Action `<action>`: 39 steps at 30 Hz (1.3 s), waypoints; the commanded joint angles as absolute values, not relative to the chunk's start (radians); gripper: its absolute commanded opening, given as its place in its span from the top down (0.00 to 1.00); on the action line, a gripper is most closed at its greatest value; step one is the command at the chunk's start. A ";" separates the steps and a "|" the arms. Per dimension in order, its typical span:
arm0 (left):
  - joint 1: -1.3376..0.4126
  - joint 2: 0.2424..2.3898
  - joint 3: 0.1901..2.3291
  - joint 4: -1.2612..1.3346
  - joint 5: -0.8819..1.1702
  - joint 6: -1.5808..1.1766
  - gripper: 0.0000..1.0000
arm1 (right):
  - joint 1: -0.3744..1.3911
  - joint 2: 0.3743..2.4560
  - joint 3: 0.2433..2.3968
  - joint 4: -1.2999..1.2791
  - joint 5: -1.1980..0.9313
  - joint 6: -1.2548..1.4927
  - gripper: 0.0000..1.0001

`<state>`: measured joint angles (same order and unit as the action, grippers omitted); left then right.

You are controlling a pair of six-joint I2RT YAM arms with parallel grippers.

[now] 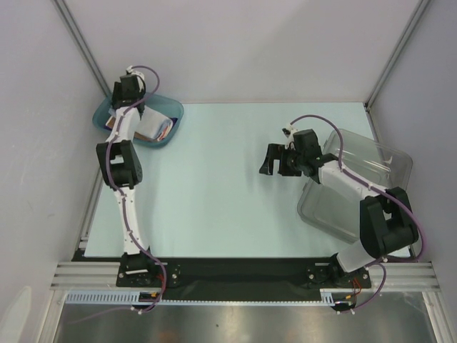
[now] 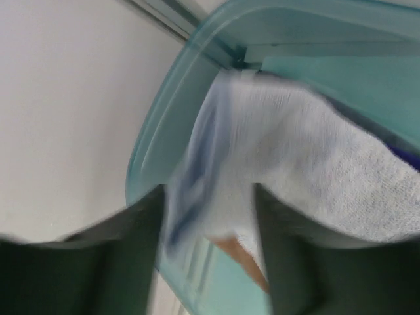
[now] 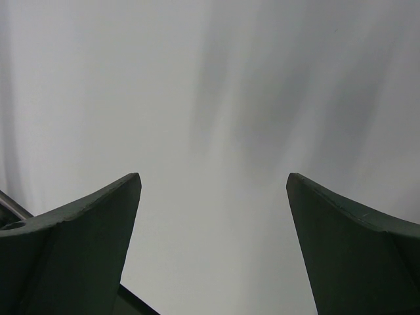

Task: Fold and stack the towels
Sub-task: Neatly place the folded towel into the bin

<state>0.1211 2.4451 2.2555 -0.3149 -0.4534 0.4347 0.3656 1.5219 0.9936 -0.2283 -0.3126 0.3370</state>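
Observation:
Towels lie piled in the teal tray (image 1: 173, 114) at the far left; a pale one (image 1: 153, 123) is on top. My left gripper (image 1: 120, 100) reaches down into that tray. In the blurred left wrist view the light-blue towel (image 2: 315, 151) runs between the fingers of my left gripper (image 2: 210, 197). An orange-edged towel (image 2: 243, 256) and a bit of deep purple cloth (image 2: 410, 157) show under it. My right gripper (image 1: 275, 161) hovers open and empty over the table's right middle; in its wrist view (image 3: 213, 180) only bare surface shows.
A clear plastic bin (image 1: 371, 164) lies flat at the right, under my right arm. The teal tray's rim (image 2: 164, 125) sits close to the left wall and its metal frame post (image 1: 78, 43).

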 commanded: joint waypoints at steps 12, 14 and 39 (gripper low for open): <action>-0.045 2.217 2.275 -0.487 -0.469 0.224 0.11 | 0.413 1.540 1.092 -0.258 -0.246 0.342 0.00; -0.072 2.154 2.249 -0.576 -0.411 0.117 0.10 | 0.431 1.519 1.089 -0.265 -0.241 0.351 0.00; -0.344 0.816 0.917 -0.173 0.404 -0.236 0.00 | 0.453 0.821 0.983 -0.333 0.032 0.411 0.00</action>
